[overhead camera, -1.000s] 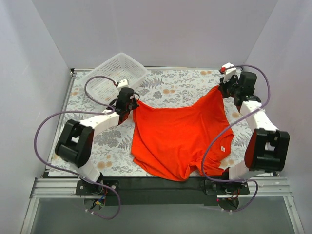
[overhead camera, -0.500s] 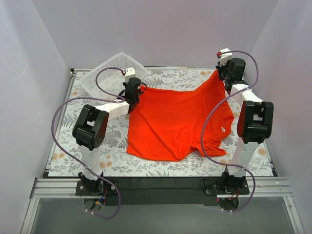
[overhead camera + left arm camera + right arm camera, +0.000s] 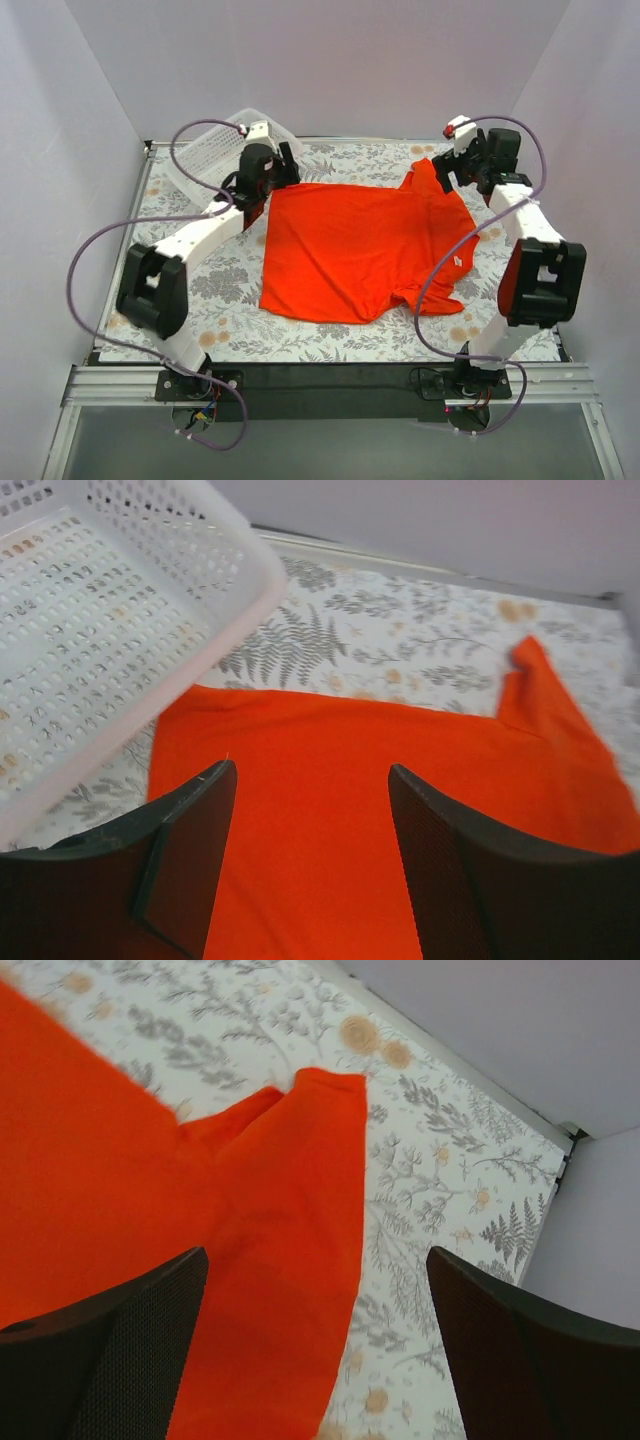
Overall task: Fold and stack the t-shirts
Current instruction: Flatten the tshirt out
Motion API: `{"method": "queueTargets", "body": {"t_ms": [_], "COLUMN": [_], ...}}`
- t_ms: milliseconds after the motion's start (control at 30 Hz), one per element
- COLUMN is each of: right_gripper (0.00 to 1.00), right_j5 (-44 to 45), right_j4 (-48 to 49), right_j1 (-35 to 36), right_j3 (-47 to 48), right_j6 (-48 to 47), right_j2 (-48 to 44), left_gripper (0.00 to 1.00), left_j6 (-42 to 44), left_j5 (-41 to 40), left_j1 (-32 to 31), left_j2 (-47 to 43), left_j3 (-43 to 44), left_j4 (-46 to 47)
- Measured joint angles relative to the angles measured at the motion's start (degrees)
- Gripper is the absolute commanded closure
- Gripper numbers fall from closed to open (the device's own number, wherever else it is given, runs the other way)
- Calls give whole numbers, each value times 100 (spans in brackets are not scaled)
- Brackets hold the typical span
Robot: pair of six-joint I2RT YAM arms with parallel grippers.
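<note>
One orange-red t-shirt (image 3: pixel 365 250) lies spread on the floral table, its far edge straight and a small flap standing up at its far right corner (image 3: pixel 421 176). My left gripper (image 3: pixel 283 172) hovers over the shirt's far left corner, open. In the left wrist view that gripper (image 3: pixel 310 775) has only flat red cloth (image 3: pixel 330 810) under the gap. My right gripper (image 3: pixel 447 168) hangs open by the far right corner. In the right wrist view it (image 3: pixel 318 1260) straddles the shirt's edge (image 3: pixel 270 1220), gripping nothing.
A white lattice basket (image 3: pixel 205 160) stands at the far left corner, behind the left arm; its rim (image 3: pixel 215 610) is close to my left fingers. The floral tablecloth (image 3: pixel 230 290) shows around the shirt. Grey walls close in on three sides.
Both grippers opened and let go of the shirt's far corners. The cloth dropped flat onto the table. The right gripper barely moved, and the left one rose slightly.
</note>
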Motion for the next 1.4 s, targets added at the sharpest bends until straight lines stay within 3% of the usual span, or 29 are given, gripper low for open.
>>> {"method": "queueTargets", "body": {"t_ms": [100, 267, 400, 500, 800, 1000, 1133, 1200, 1267, 1333, 1400], "right_gripper": [22, 24, 25, 25, 30, 62, 73, 70, 49, 36, 31], "right_j5": [-643, -1274, -1484, -1482, -1145, -861, -605, -455, -219, 11, 105], "right_j4": [-1364, -3517, -4924, -5305, -4782, -4068, -3665, -3506, -3373, -3292, -3327], "right_j1": [-293, -551, -162, 321, 1384, 2017, 2275, 2295, 2295, 2293, 2293], "right_j3": [-216, -1311, -2553, -3263, -3980, -4059, -4164, -4207, -4223, -4218, -4190], "right_j6": [-935, -3042, -4356, -4850, -4492, -3812, -3429, -3250, -3045, -2931, -2929], "right_j2": [-835, -1978, -2253, -2570, -3469, -3342, -3265, -3259, -3268, -3373, -3668], "left_gripper": [42, 42, 42, 41, 41, 41, 41, 41, 41, 41, 41], "left_j6": [-439, -1456, -2127, -2444, -2629, -2651, -2667, -2667, -2667, -2664, -2660], "left_j5": [570, 1469, 1838, 1969, 2031, 2028, 2026, 2028, 2026, 2026, 2024], "left_j1": [0, -13, -39, -44, -44, -44, -44, -44, -44, -44, -44], "left_j2": [-1283, -3504, -4050, -4188, -4422, -4669, -4833, -4883, -4911, -4953, -4999], "left_j3": [-586, -2511, -3729, -4264, -4297, -4297, -4299, -4304, -4306, -4306, -4306], "left_j4": [-382, -992, -1519, -1947, -2188, -2330, -2385, -2391, -2402, -2457, -2507]}}
